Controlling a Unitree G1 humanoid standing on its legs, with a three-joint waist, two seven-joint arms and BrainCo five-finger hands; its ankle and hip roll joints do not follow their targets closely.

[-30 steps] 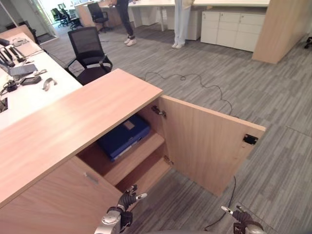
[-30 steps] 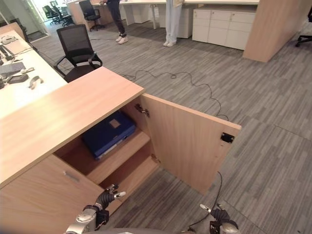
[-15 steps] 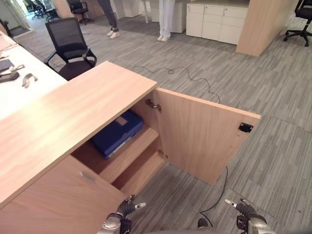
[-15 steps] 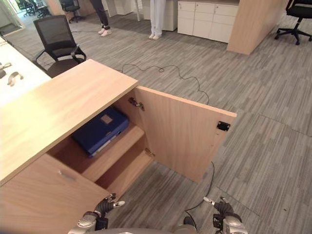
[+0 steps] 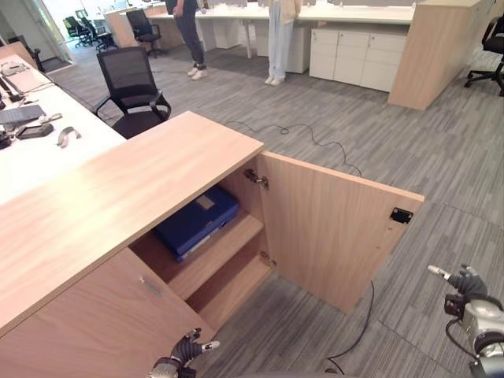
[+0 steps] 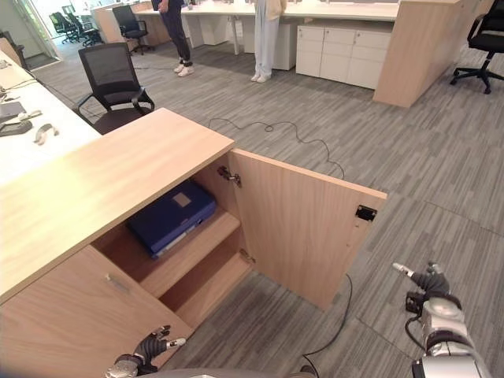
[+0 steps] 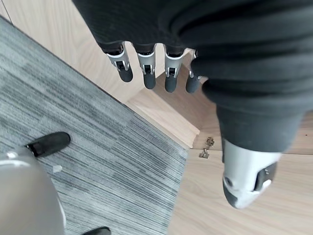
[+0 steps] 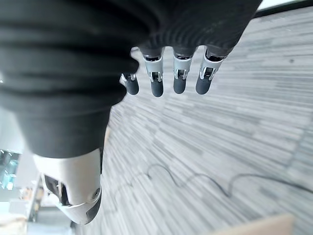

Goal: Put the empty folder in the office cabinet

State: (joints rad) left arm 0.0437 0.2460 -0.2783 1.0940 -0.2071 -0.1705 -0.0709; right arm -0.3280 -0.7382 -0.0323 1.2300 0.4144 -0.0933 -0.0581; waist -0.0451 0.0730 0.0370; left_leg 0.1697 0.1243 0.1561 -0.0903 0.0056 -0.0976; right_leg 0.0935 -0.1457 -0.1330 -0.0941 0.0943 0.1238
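A blue folder [image 5: 197,221] lies flat on the upper shelf of the wooden office cabinet [image 5: 150,177]. The cabinet's door [image 5: 331,236] stands wide open, swung out to the right. My left hand [image 5: 187,350] hangs low in front of the cabinet's shut left door, open and holding nothing; its straight fingers [image 7: 149,73] point toward the lower shelf. My right hand [image 5: 466,283] is out over the carpet, right of the open door and apart from it. Its fingers [image 8: 156,78] are straight and empty.
A black office chair [image 5: 134,87] stands behind the cabinet by a white desk [image 5: 39,153] with small devices on it. Two persons [image 5: 279,39] stand at the far desks. White drawer units [image 5: 354,55] and a wooden partition [image 5: 433,55] line the back.
The camera has shifted. My right hand has swung out to the right and higher in view. My left hand sits lower at the bottom edge. The folder and door have not moved.
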